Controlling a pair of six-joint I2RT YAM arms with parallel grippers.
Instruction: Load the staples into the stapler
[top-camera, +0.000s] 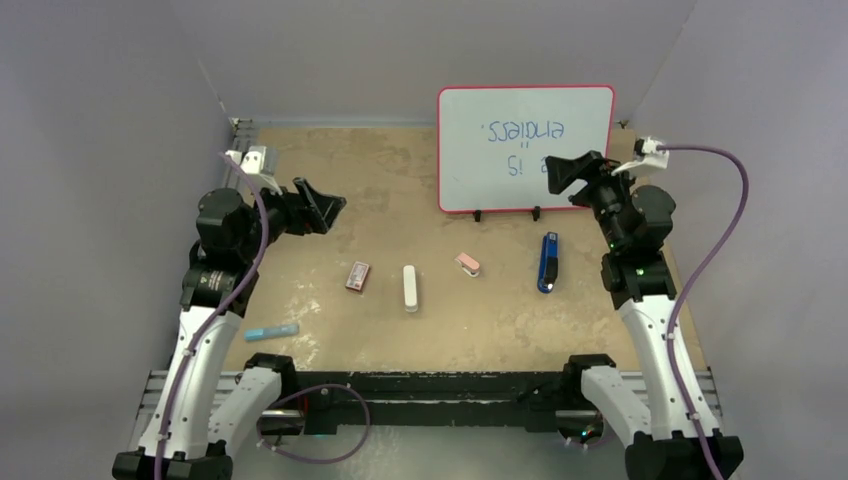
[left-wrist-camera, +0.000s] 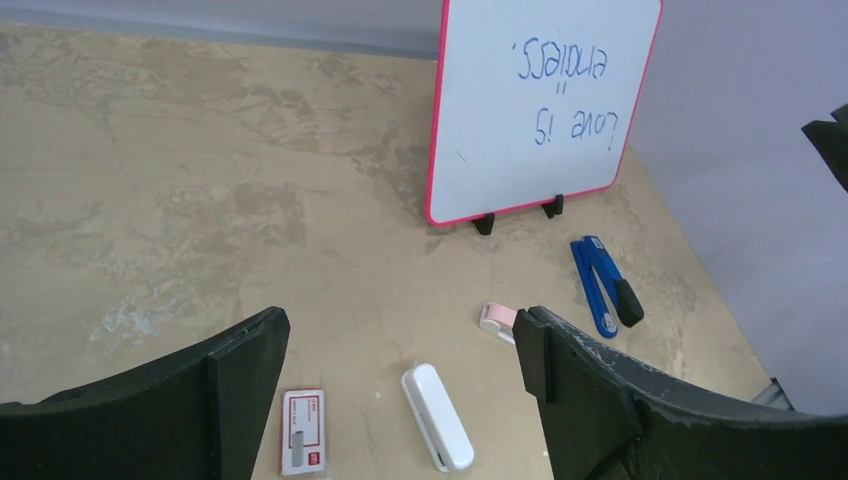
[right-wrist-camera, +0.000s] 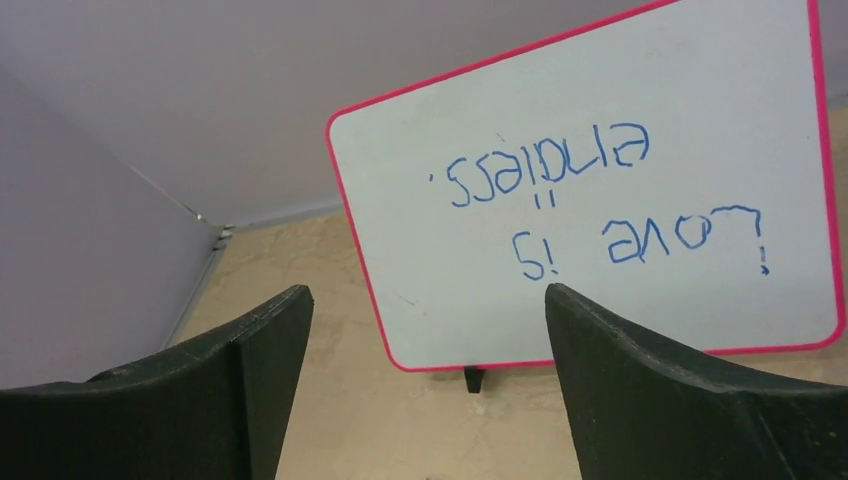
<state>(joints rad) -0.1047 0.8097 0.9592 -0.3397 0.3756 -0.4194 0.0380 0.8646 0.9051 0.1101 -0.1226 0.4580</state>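
Top view: left gripper (top-camera: 328, 205) raised over far-left of table (top-camera: 300, 335), jaws spread, empty. Right gripper (top-camera: 558, 172) raised before whiteboard (top-camera: 525, 145), jaws spread, empty. Blue stapler (top-camera: 547, 262) flat on table, right of centre, near whiteboard's feet.
Left wrist: stapler far right; red-and-white box (left-wrist-camera: 303, 432) and white bar (left-wrist-camera: 437, 416) nearer. Cannot single out staples.
Right wrist: whiteboard beyond parted jaws.

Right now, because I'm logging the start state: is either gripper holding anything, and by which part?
Nothing is held. The left gripper and the right gripper are both open and empty; the stapler lies apart from both.
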